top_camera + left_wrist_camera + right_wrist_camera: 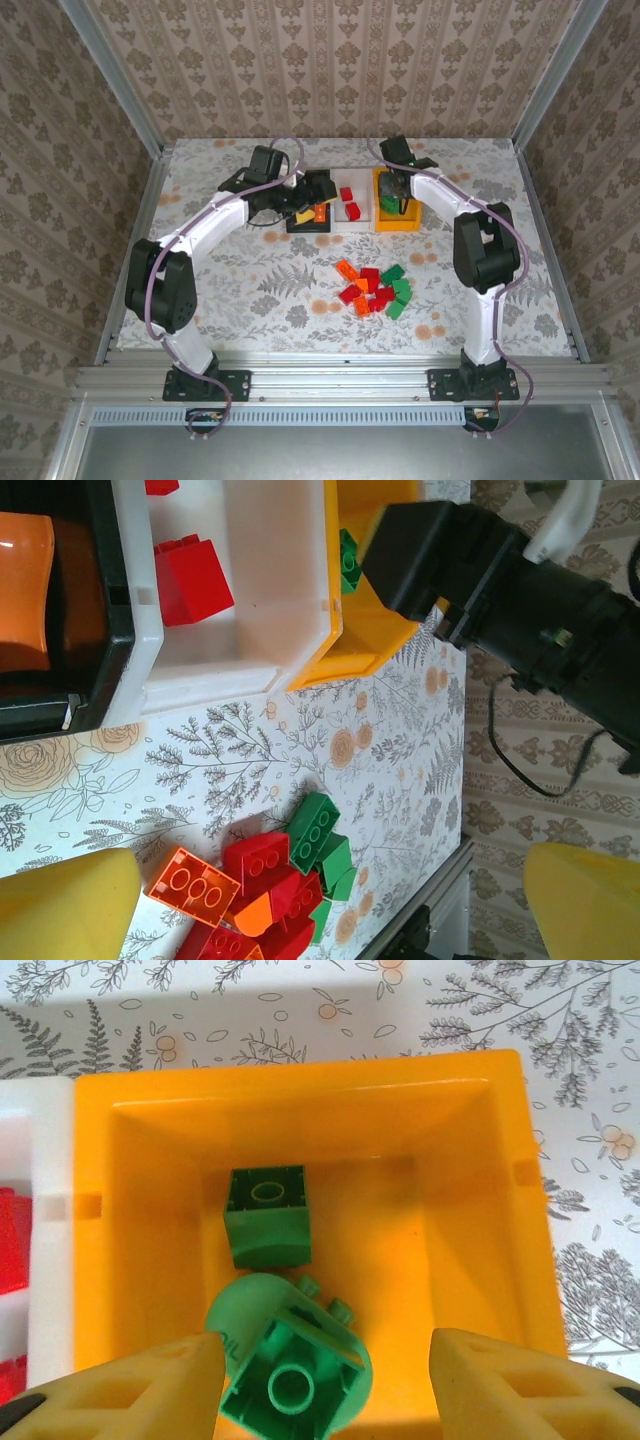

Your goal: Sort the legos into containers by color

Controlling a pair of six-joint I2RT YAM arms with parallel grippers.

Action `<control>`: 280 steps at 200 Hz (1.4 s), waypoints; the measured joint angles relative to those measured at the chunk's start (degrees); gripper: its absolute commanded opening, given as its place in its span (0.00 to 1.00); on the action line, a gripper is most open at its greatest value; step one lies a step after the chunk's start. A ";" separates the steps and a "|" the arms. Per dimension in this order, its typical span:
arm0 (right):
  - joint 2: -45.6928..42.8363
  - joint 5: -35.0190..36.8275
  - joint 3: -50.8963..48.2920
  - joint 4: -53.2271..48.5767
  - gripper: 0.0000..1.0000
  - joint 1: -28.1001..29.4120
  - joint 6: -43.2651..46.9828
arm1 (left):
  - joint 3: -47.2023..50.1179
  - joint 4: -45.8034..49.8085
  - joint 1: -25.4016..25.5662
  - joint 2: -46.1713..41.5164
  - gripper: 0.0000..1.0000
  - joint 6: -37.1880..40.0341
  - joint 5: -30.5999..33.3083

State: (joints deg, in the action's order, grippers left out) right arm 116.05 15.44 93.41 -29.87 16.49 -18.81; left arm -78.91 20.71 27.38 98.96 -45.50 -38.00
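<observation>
Sitting inside the orange-yellow plastic bin (480, 1160), a small green plastic lego brick (290, 1370) shows its hollow underside between the parted yellow fingers of the right hand (325, 1360). There is a gap on one side of it, so it looks free, not gripped. A second green brick (266, 1215) lies just beyond it. Next door, the white plastic bin (270, 580) holds two red bricks (195, 580), and the black plastic bin (110, 600) an orange brick (25, 590). The left hand (330, 880) hangs there, spread wide and empty.

On the flowered surface (250, 280), the mixed pile of legos (375, 288) waits in a tight heap. I'd judge these bricks light, rigid and slick. Pinch one across its flat side walls, not over studs or curves, starting with a brick at the heap's edge.
</observation>
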 measured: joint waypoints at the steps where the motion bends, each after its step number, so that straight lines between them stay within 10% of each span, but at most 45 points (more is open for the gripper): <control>1: -0.42 0.00 -0.31 -0.04 0.57 0.02 0.00 | 0.00 -0.02 0.02 0.00 1.00 0.00 0.00; 66: -28.76 -0.92 -28.81 4.09 0.64 8.17 -2.45 | 0.00 -0.15 1.46 0.00 1.00 -0.83 -0.17; 212: -37.18 -11.89 -49.86 1.18 0.65 11.21 -8.81 | 0.04 -0.17 5.66 2.97 0.98 -1.51 -1.33; 280: -33.42 -11.19 -49.88 2.58 0.47 11.19 -8.63 | 0.04 -0.15 5.66 2.97 0.98 -1.51 -1.46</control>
State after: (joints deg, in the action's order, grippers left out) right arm 82.63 4.25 43.53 -27.29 27.68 -27.44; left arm -78.87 20.56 33.04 101.93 -47.00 -39.46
